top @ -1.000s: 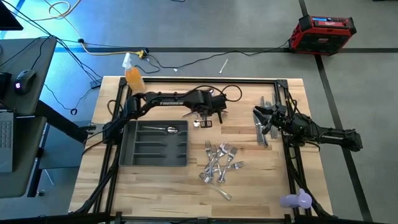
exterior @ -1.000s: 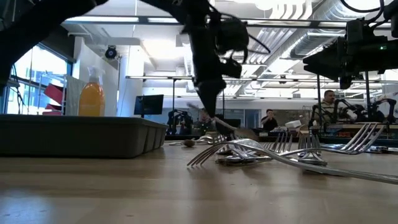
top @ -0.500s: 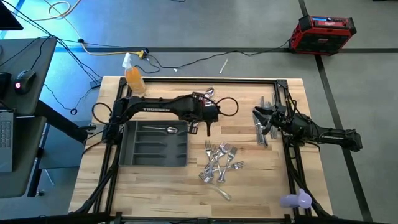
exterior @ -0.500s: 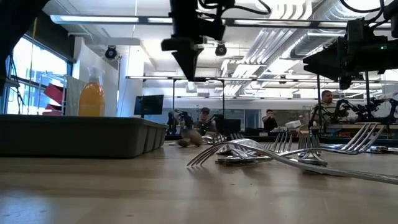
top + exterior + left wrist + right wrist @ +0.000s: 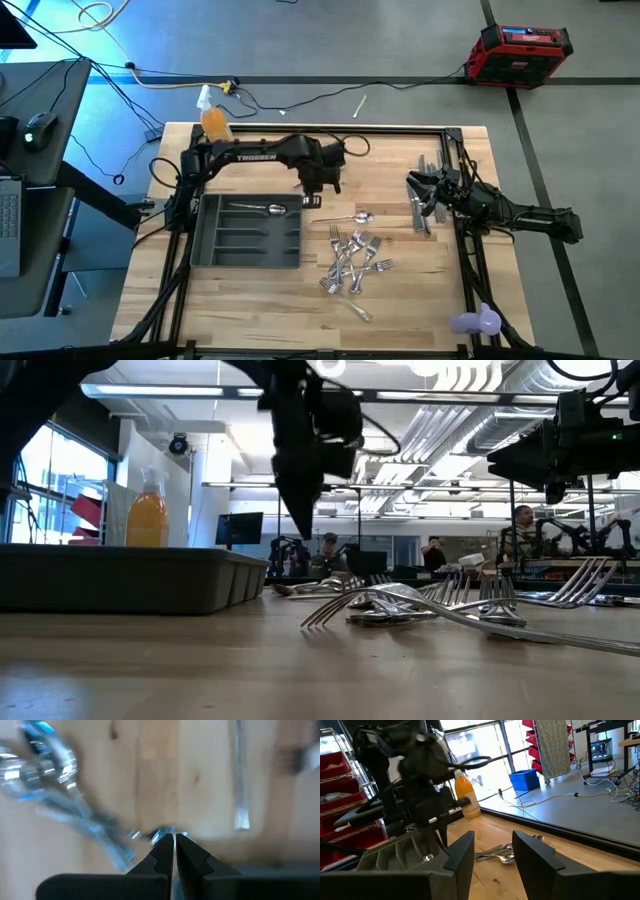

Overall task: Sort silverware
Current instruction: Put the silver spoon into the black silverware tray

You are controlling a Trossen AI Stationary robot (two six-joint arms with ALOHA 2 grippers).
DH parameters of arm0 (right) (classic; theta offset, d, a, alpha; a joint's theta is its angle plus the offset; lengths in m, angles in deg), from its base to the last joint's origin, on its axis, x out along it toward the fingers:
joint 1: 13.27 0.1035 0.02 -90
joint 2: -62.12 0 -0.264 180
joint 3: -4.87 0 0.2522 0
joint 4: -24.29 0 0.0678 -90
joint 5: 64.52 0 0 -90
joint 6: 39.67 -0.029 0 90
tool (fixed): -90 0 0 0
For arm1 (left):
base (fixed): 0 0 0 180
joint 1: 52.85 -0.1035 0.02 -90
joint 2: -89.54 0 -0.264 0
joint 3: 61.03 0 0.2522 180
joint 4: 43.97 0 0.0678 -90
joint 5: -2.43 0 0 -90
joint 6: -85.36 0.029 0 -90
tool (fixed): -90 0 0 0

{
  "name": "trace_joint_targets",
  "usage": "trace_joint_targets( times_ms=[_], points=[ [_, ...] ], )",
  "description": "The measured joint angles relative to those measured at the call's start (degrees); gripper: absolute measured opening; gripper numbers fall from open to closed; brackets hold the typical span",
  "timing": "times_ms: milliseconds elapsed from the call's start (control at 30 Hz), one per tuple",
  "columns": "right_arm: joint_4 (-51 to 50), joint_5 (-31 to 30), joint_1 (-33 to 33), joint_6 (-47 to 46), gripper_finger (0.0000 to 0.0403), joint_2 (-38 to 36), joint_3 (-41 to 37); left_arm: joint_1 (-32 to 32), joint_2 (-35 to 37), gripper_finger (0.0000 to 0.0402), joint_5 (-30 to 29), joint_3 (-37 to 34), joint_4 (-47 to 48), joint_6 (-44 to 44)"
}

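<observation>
Dropped since the earlier frame, one spoon [image 5: 352, 218] lies on the table beside the clenched, empty left pincer [image 5: 310, 199].

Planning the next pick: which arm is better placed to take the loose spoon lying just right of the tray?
Left. Its end effector hangs close above the spoon beside the tray; the right end effector waits above the knives at the table's right side.

A tangled heap of shiny silver forks [image 5: 352, 263] lies on the desk [image 5: 250, 300] right of the tray [image 5: 247, 231]. A single spoon [image 5: 346, 218] lies flat just beyond the heap. Another spoon [image 5: 262, 209] rests in the tray's far compartment. A row of knives [image 5: 420, 208] lies at the desk's right side.
</observation>
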Motion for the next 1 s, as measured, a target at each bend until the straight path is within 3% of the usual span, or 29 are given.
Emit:
trace_joint_targets(
  times_ms=[100,200,367,567,733,1000],
  points=[
    [0.0,0.0,0.0,0.0,0.0121,0.0,0.0,-1.0,0.0,0.0002,9.5,-2.3,-6.5,-0.6],
    [0.0,0.0,0.0,0.1,0.0121,0.0,0.0,0.4,0.0,0.0021,14.0,-3.8,-10.3,1.1],
    [0.1,-1.2,0.0,0.4,0.0121,0.0,0.0,5.3,-2.0,0.0085,11.4,-4.1,-16.3,5.5],
    [0.2,-1.3,0.0,0.6,0.0121,0.0,0.0,8.8,-4.8,0.0155,0.5,-4.0,-27.0,5.2],
    [0.3,-1.4,0.0,0.6,0.0121,0.0,0.0,9.0,-7.2,0.0157,3.9,-4.0,-27.5,4.5],
    [0.3,-1.4,0.0,0.7,0.0121,0.0,0.0,9.9,-10.2,0.0122,5.2,-4.0,-31.3,8.1]
  ],
)
